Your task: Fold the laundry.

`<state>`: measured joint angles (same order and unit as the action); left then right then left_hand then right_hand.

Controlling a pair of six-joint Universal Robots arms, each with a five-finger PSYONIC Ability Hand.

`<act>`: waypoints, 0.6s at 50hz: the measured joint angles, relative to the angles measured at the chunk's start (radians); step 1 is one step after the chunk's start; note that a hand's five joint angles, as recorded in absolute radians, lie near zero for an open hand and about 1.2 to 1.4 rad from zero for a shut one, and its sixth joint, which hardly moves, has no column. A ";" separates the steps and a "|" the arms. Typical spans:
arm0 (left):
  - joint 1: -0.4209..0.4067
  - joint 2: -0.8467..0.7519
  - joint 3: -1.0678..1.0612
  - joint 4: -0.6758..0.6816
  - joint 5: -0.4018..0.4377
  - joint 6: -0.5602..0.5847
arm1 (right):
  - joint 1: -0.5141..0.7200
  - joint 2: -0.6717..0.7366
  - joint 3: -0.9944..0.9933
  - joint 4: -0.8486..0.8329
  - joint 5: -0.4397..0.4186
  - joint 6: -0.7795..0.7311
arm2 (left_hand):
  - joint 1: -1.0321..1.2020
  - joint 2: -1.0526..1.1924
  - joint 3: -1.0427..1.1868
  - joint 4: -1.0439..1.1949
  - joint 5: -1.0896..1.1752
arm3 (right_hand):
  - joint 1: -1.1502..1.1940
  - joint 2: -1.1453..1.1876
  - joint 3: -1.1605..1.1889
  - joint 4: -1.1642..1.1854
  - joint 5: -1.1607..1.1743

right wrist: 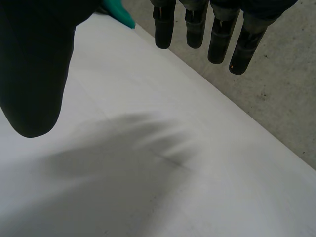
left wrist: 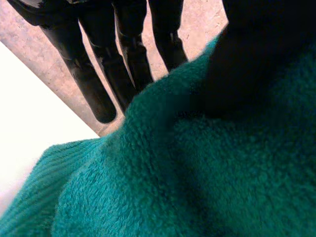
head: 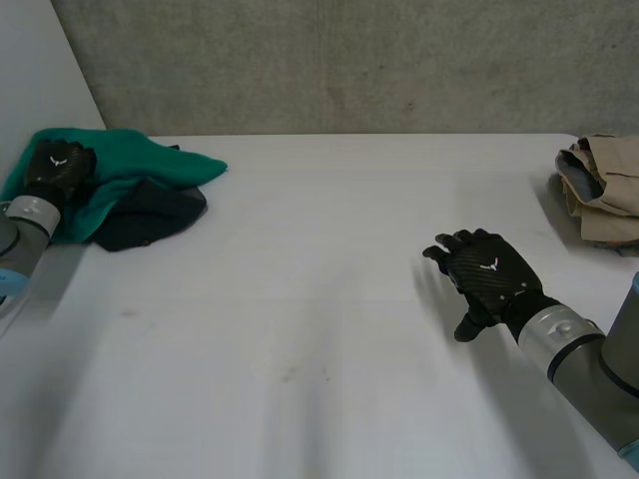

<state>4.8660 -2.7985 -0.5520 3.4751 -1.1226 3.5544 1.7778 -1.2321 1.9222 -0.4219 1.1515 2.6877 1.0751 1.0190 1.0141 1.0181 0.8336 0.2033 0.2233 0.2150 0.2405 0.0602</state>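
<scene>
Left hand (head: 58, 168), fingers (left wrist: 94, 84) mostly closed, sits on the green towel (head: 140, 160); right hand (head: 489, 269), fingers loosely spread, hangs well apart.

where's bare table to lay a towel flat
Free: the table's middle, between the green towel with the dark garment and the right hand. Crowded: far left, where the left hand rests on that towel, and far right by the beige cloth.

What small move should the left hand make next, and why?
Probably lift the green towel with the left hand. That hand lies over the crumpled towel with fingers mostly closed, gripping it. The towel is bunched over a dark cloth at a corner of the table, and the right hand hovers open above bare table.
</scene>
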 measured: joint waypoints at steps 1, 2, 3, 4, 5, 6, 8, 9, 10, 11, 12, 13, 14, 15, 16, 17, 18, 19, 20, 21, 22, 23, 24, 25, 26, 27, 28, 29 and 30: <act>0.000 -0.003 0.004 -0.001 -0.001 0.000 | 0.000 0.001 0.000 0.000 0.000 0.000 | 0.080 0.119 0.118 0.120 0.115 | 0.000 0.000 0.000 0.000 0.000; -0.001 -0.008 0.009 -0.002 -0.002 0.000 | 0.000 0.003 -0.001 0.000 0.000 0.000 | 0.080 0.146 0.144 0.147 0.133 | 0.000 0.000 0.000 0.000 0.000; -0.005 -0.012 0.016 -0.001 -0.007 0.001 | 0.000 0.007 -0.002 0.000 0.001 -0.001 | 0.080 0.174 0.172 0.176 0.138 | 0.000 0.000 0.000 0.000 0.000; -0.008 -0.012 0.017 0.000 -0.012 0.001 | 0.000 0.008 -0.003 0.000 0.001 -0.001 | 0.080 0.174 0.172 0.176 0.138 | 0.000 0.000 0.000 0.000 0.000; -0.012 -0.009 0.017 0.001 -0.017 0.002 | 0.001 0.010 -0.004 0.000 0.002 -0.002 | 0.080 0.176 0.175 0.180 0.138 | 0.000 0.000 0.000 0.000 0.000; -0.020 0.000 0.014 0.004 -0.026 0.002 | 0.001 0.011 -0.004 0.000 0.002 -0.002 | 0.080 0.176 0.175 0.180 0.138 | 0.000 0.000 0.000 0.000 0.000; -0.027 0.008 0.011 0.006 -0.033 0.002 | 0.001 0.011 -0.004 0.000 0.002 -0.002 | 0.080 0.176 0.175 0.180 0.138 | 0.000 0.000 0.000 0.000 0.000; -0.049 0.045 -0.006 0.015 -0.060 0.001 | 0.001 0.012 -0.005 0.000 0.002 -0.003 | 0.080 0.176 0.176 0.180 0.138 | 0.000 0.000 0.000 0.000 0.000; -0.055 0.058 -0.014 0.016 -0.067 0.000 | 0.001 0.012 -0.005 0.000 0.002 -0.003 | 0.080 0.176 0.176 0.180 0.138 | 0.000 0.000 0.000 0.000 0.000; -0.071 0.101 -0.042 0.026 -0.083 -0.003 | 0.001 0.012 -0.005 0.001 0.002 -0.002 | 0.080 0.177 0.177 0.180 0.138 | 0.000 0.000 0.000 0.000 0.000; -0.080 0.129 -0.060 0.032 -0.091 -0.006 | 0.001 0.012 -0.005 0.000 0.003 -0.002 | 0.080 0.177 0.177 0.180 0.138 | 0.000 0.000 0.000 0.000 0.000; -0.092 0.171 -0.089 0.040 -0.102 -0.011 | 0.001 0.012 -0.004 0.001 0.003 -0.002 | 0.080 0.177 0.177 0.180 0.138 | 0.000 0.000 0.000 0.000 0.000; -0.103 0.205 -0.113 0.047 -0.110 -0.015 | 0.001 0.012 -0.004 0.001 0.003 -0.001 | 0.080 0.178 0.177 0.180 0.138 | 0.000 0.000 0.000 0.000 0.000; -0.106 0.217 -0.122 0.049 -0.112 -0.016 | 0.001 0.011 -0.004 0.001 0.003 0.000 | 0.080 0.178 0.177 0.180 0.138 | 0.000 0.000 0.000 0.000 0.000; -0.131 0.292 -0.181 0.064 -0.124 -0.030 | 0.000 0.010 -0.004 0.001 0.004 0.001 | 0.080 0.178 0.178 0.180 0.138 | 0.000 0.000 0.000 0.000 0.000; -0.131 0.292 -0.181 0.064 -0.124 -0.030 | 0.000 0.010 -0.004 0.001 0.004 0.001 | 0.080 0.178 0.178 0.180 0.138 | 0.000 0.000 0.000 0.000 0.000; -0.176 0.410 -0.273 0.088 -0.134 -0.061 | 0.000 0.009 -0.003 0.002 0.005 0.002 | 0.080 0.179 0.179 0.181 0.138 | 0.000 0.000 0.000 0.000 0.000; -0.214 0.496 -0.347 0.103 -0.138 -0.090 | -0.001 0.005 -0.002 0.003 0.007 0.005 | 0.080 0.179 0.179 0.181 0.138 | 0.000 0.000 0.000 0.000 0.000; -0.244 0.557 -0.399 0.113 -0.139 -0.114 | -0.002 0.003 -0.002 0.003 0.009 0.006 | 0.080 0.179 0.179 0.181 0.138 | 0.000 0.000 0.000 0.000 0.000; -0.262 0.591 -0.429 0.117 -0.140 -0.128 | -0.003 -0.001 -0.002 0.004 0.011 0.007 | 0.080 0.179 0.180 0.181 0.138 | 0.000 0.000 0.000 0.000 0.000; -0.304 0.667 -0.498 0.125 -0.140 -0.163 | -0.004 -0.007 -0.002 0.004 0.016 0.008 | 0.080 0.179 0.180 0.182 0.138 | 0.000 0.000 0.000 0.000 0.000; -0.322 0.697 -0.526 0.127 -0.140 -0.178 | -0.006 -0.011 -0.002 0.004 0.019 0.008 | 0.080 0.179 0.180 0.182 0.138 | 0.000 0.000 0.000 0.000 0.000; -0.353 0.744 -0.572 0.129 -0.140 -0.203 | -0.008 -0.017 -0.002 0.005 0.025 0.009 | 0.080 0.179 0.180 0.183 0.138 | 0.000 0.000 0.000 0.000 0.000; -0.392 0.796 -0.627 0.131 -0.139 -0.234 | -0.011 -0.022 -0.003 0.005 0.029 0.010 | 0.080 0.179 0.180 0.184 0.138 | 0.000 0.000 0.000 0.000 0.000; -0.442 0.849 -0.690 0.131 -0.137 -0.271 | -0.020 -0.039 -0.005 0.005 0.048 0.012 | 0.080 0.179 0.180 0.184 0.138 | 0.000 0.000 0.000 0.000 0.000; -0.464 0.869 -0.718 0.130 -0.137 -0.287 | -0.025 -0.045 -0.007 0.005 0.056 0.014 | 0.080 0.180 0.180 0.184 0.138 | 0.000 0.000 0.000 0.000 0.000; -0.505 0.896 -0.764 0.129 -0.135 -0.312 | -0.030 -0.053 -0.010 0.005 0.067 0.017 | 0.080 0.180 0.180 0.184 0.138 | 0.000 0.000 0.000 0.000 0.000; -0.543 0.912 -0.803 0.128 -0.135 -0.332 | -0.037 -0.062 -0.015 0.006 0.081 0.024 | 0.080 0.180 0.180 0.184 0.138 | 0.000 0.000 0.000 0.000 0.000; -0.567 0.920 -0.826 0.127 -0.134 -0.343 | -0.042 -0.068 -0.018 0.006 0.089 0.029 | 0.080 0.180 0.180 0.184 0.138 | 0.000 0.000 0.000 0.000 0.000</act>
<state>4.2991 -1.8787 -1.3779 3.6025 -1.2570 3.2116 1.7358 -1.2997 1.9040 -0.4157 1.2409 2.7165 1.1550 1.1985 1.1940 1.2022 0.9718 0.2033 0.2233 0.2150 0.2405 0.0602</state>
